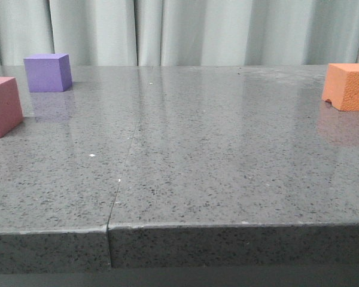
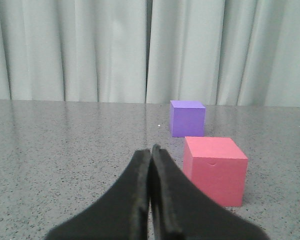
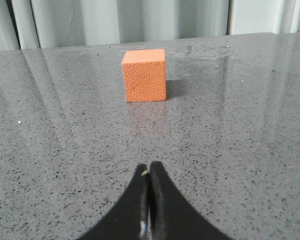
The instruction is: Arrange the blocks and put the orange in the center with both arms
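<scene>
The purple block [image 1: 47,72] stands at the far left of the grey stone table [image 1: 185,155], the pink-red block [image 1: 3,106] just in front of it at the left edge. The orange block [image 1: 349,86], with a notch on its lower edge, stands at the far right. Neither gripper shows in the front view. In the left wrist view my left gripper [image 2: 150,150] is shut and empty, with the pink-red block [image 2: 215,169] close beside it and the purple block [image 2: 187,118] beyond. In the right wrist view my right gripper [image 3: 149,167] is shut and empty, well short of the orange block [image 3: 144,75].
A seam [image 1: 124,173] runs through the tabletop from back to front edge. Pale curtains [image 1: 179,30] hang behind the table. The table's front edge [image 1: 179,227] is near the camera.
</scene>
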